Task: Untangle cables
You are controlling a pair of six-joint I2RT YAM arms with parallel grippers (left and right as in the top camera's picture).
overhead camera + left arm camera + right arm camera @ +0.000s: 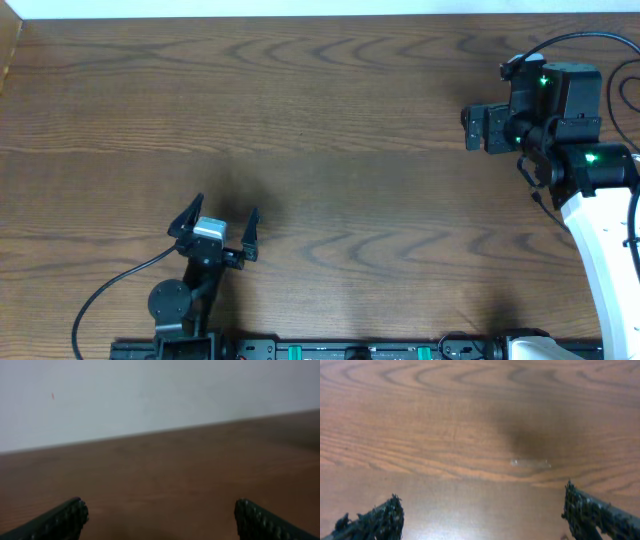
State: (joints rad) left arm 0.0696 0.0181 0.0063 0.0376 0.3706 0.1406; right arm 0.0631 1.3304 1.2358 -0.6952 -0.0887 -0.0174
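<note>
Well, both sets of jaws stand spread wide over the wooden table (320, 150).
The left gripper (226, 206) sits near the table's front edge, the right gripper (467, 128) by its right edge; neither pinches anything, and where the cables lie I cannot tell.

Bare tabletop (330, 150) stretches between left gripper (222, 212) and right gripper (468, 127); the 2 stand well apart.

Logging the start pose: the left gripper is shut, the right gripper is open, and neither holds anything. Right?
Not quite. The left gripper is open too, its fingers spread wide in the left wrist view. The right gripper is open, and neither holds anything.
</note>
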